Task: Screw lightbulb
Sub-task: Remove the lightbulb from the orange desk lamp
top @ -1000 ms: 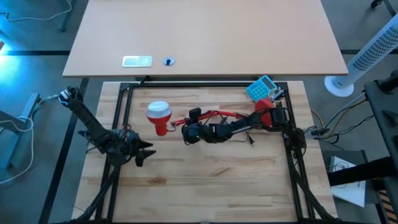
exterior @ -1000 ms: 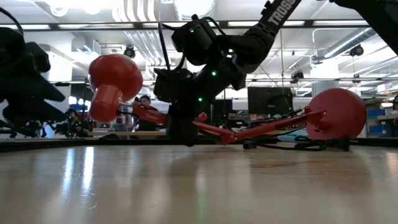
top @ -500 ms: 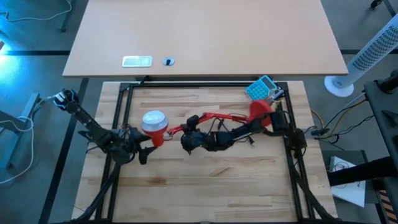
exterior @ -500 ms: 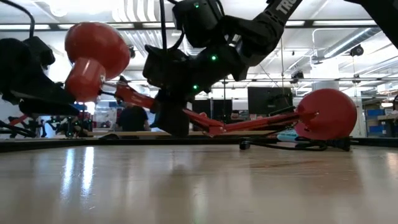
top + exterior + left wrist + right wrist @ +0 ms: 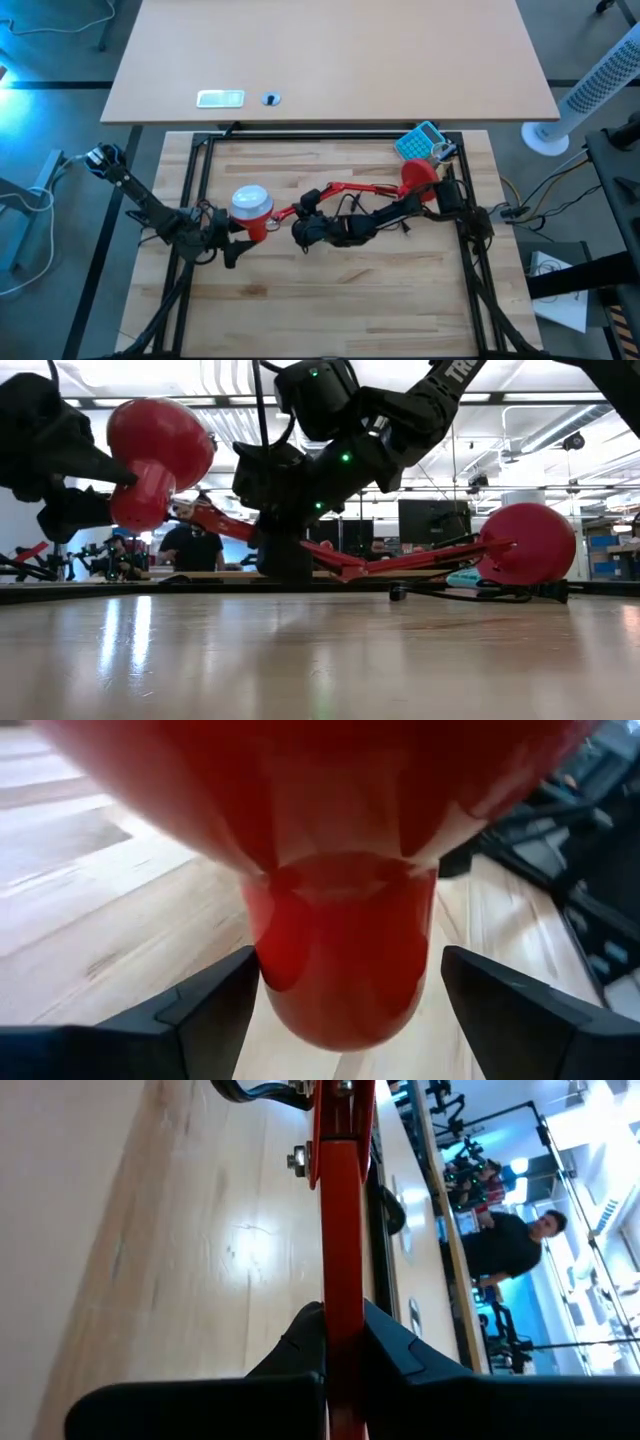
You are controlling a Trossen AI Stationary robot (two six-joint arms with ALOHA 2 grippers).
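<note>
A red desk lamp lies across the table. Its cone shade [image 5: 250, 207] is turned white inside up, its jointed arm [image 5: 350, 187] runs right, and its round base [image 5: 418, 177] rests on the table at the right. The lightbulb does not show apart from the shade's white inside. My right gripper [image 5: 303, 226] is shut on the lamp arm near the shade end. My left gripper [image 5: 233, 242] is open, one finger [image 5: 205, 1010] on each side of the shade's red neck [image 5: 340, 960] with a gap on only one side. In the low view the shade [image 5: 160, 445] hangs clear of the table. My right gripper pinches the lamp's flat red arm bar [image 5: 342, 1295] between its two fingers [image 5: 298, 1342], one on each flat side. It comes from the table's right side, close to level. The bar is lifted off the table and carries the shade, while the base stays on the table.
A teal calculator-like device [image 5: 418, 142] lies at the far right beside the lamp base. A black cable [image 5: 460, 593] trails on the table near the base. Black frame rails [image 5: 196, 190] border the wooden top. A person [image 5: 195, 547] stands in the room behind.
My right gripper has carried the lamp arm toward the table's near-left, swinging the shade toward my left gripper. The base has shifted slightly toward the far edge. My left gripper has risen and turned, and its fingers now stand on either side of the shade's neck.
</note>
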